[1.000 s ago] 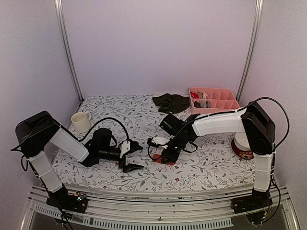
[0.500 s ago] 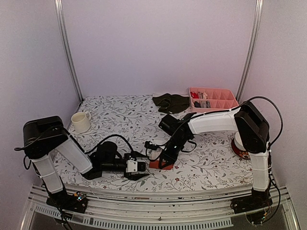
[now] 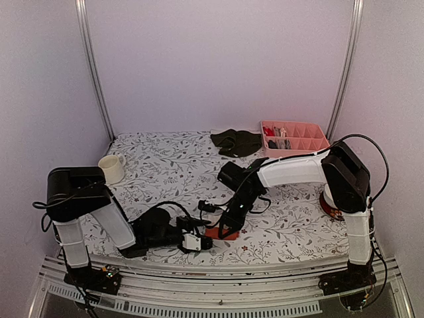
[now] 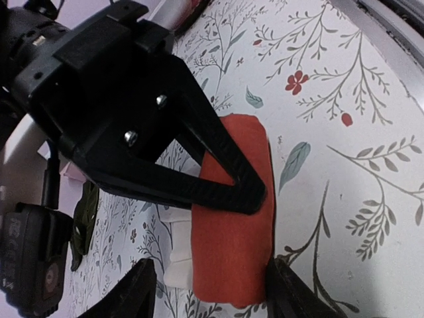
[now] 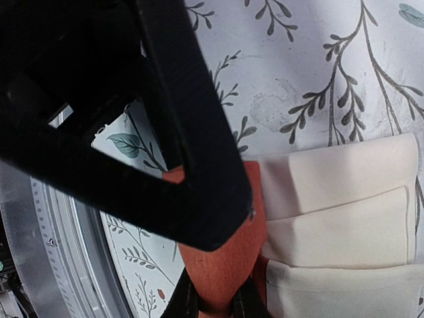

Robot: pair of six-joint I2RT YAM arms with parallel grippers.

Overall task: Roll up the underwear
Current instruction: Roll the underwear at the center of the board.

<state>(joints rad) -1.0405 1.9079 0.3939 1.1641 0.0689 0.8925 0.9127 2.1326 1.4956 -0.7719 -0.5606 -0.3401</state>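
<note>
Top view: we saw red underwear point(image 3: 213, 233) near front table edge, between left gripper point(image 3: 197, 241) and right gripper point(image 3: 224, 230). Dark underwear point(image 3: 236, 142) lay crumpled at back, beside pink plastic tray point(image 3: 301, 153).

Left wrist: red piece was tight, matte roll. Left jaws stood apart, straddling it. Right jaws pinched it.

Right wrist: we made out cream underwear point(image 5: 338, 218), smooth stacked folds, touching red.

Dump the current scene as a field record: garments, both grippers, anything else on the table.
rust-red underwear: folded strip, near edge of table
right gripper: shut, pinching rust-red underwear
left gripper: open, fingers either side of rust-red underwear
whitish underwear: folded, alongside rust-red underwear
dark olive underwear: far edge, left of pink tray
mug: left side, upright
</note>
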